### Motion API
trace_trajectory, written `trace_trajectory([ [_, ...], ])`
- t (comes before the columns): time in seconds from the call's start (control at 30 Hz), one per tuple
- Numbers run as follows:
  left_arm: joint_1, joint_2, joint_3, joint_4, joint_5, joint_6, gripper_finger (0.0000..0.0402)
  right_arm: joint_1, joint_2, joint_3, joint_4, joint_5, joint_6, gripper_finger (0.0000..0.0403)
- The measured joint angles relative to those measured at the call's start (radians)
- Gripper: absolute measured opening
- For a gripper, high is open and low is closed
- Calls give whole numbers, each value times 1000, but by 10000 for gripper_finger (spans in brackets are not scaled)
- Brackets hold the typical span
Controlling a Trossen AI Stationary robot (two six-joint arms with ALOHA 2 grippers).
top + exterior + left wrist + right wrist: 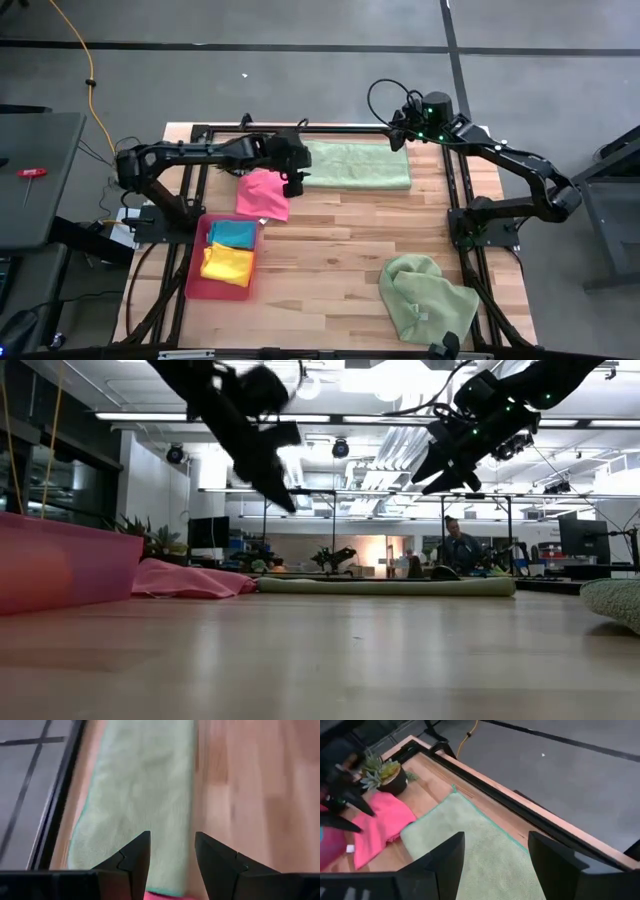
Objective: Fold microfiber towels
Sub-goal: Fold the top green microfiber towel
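The pale green microfiber towel [357,165] lying long and narrow along the table's far edge looks already folded once lengthwise, and both claws hang above its ends with nothing in them, so the step in hand reads as the pause between folds. The left gripper [293,183] hovers over the towel's end nearest the crumpled hot pink microfiber towel [262,194]; its fingers are parted and hold nothing, with the green cloth directly below and ahead of them and the pink cloth just behind. The right gripper [399,137] hangs above the opposite end, near the far corner, fingers likewise spread and empty, the towel under and in front of it. In the low view both claws are clearly off the wooden table [330,250], well above the cloth.

The next move probably calls for the left claw to drop beside the pink towel while the right claw stays where it is.

A second pale green towel [425,297] lies rumpled at the near right corner, while teal and yellow towels [230,250] sit in the translucent pink rectangular tray [196,268].
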Motion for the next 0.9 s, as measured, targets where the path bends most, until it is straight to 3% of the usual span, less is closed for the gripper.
trace_trajectory([
  [0.3, 52, 149, -1, -74, 38, 263, 145, 0, 0, 0, -5, 3, 97, 211],
  [0.47, 59, 193, -1, -103, 63, 271, 145, -1, 0, 0, -6, 37, 89, 211],
  [0.67, 44, 265, -1, -75, -51, 247, 145, -3, 0, 0, -7, 55, 89, 211],
  [0.9, -2, 284, 1, -21, -39, 212, 145, -3, 1, 0, -33, 54, 67, 211],
])
